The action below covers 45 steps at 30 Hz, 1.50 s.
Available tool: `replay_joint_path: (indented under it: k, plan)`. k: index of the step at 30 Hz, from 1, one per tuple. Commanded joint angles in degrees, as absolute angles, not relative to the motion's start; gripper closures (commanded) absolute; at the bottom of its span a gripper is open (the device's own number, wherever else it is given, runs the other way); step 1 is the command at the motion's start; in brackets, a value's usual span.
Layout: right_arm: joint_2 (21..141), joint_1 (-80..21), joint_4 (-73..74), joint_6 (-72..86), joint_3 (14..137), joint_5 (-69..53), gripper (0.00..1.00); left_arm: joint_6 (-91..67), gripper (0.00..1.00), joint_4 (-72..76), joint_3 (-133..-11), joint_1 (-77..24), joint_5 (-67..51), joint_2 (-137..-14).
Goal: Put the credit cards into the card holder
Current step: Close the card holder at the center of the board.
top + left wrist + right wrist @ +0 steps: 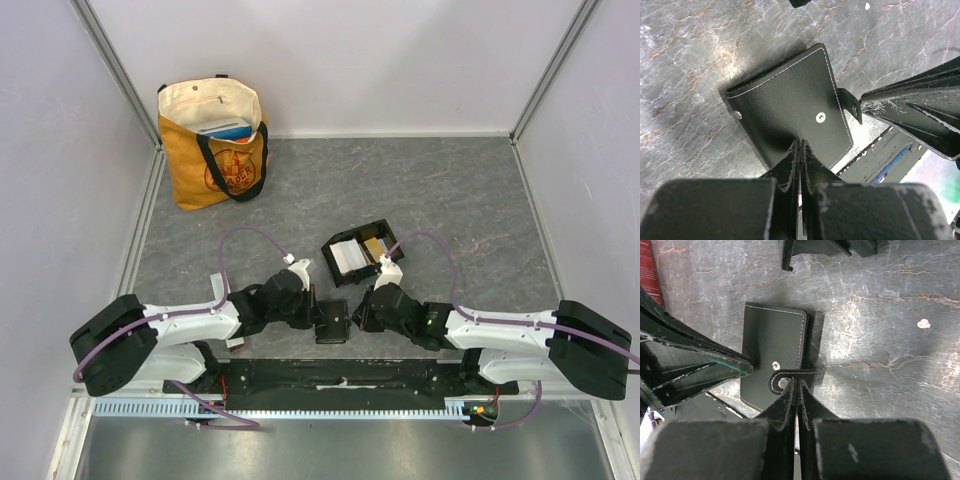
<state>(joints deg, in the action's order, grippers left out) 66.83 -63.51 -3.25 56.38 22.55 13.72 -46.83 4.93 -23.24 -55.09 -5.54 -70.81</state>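
Leftmost, a mustard fabric tote bag [215,165] bears a red print too small to read. Nearer, the left fingers [790,167] press together at a black stitched leather wallet [790,100]; the right fingers [785,407] sit together at its snap tab [792,374]. Behind, the black two-compartment plastic card holder [331,249] contains a pale card [350,258] and an orange-gold card [373,247].

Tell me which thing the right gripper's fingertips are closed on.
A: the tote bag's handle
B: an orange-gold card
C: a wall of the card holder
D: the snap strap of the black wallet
D: in the right wrist view the right gripper has its tips shut on the snap strap that sticks out from the edge of the wallet.
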Motion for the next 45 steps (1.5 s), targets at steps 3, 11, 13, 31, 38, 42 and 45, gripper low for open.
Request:
replay_joint_path:
  k: [3, 11, 13, 31, 38, 42, 45]
  plan:
    - [67.4, -63.4, -6.1, 56.4, 24.2, 12.9, 0.95, -45.6, 0.98, 9.3, -22.5, -55.5, -6.9, -72.8]
    - [70.1, -63.4, -6.2, 55.3, 25.7, 12.7, 0.95, -46.2, 0.98, 10.1, -22.0, -55.5, -7.0, -73.6]
    - [70.7, -63.4, -6.2, 55.0, 26.2, 12.5, 0.95, -46.3, 0.98, 10.1, -21.8, -55.5, -7.1, -73.3]
    - [74.9, -63.4, -6.9, 54.3, 29.1, 11.4, 0.95, -46.6, 0.98, 10.1, -21.1, -55.6, -6.6, -71.9]
    - [72.8, -63.4, -5.2, 54.4, 28.6, 13.2, 0.95, -44.2, 0.98, 10.5, -22.0, -55.5, -8.0, -71.2]
    - [70.6, -63.4, -4.1, 54.7, 27.2, 14.0, 0.96, -42.5, 0.98, 11.2, -22.4, -55.8, -8.8, -70.2]
    - [69.6, -63.4, -3.7, 55.0, 26.5, 13.8, 0.96, -41.7, 0.98, 11.9, -22.6, -55.9, -9.6, -69.9]
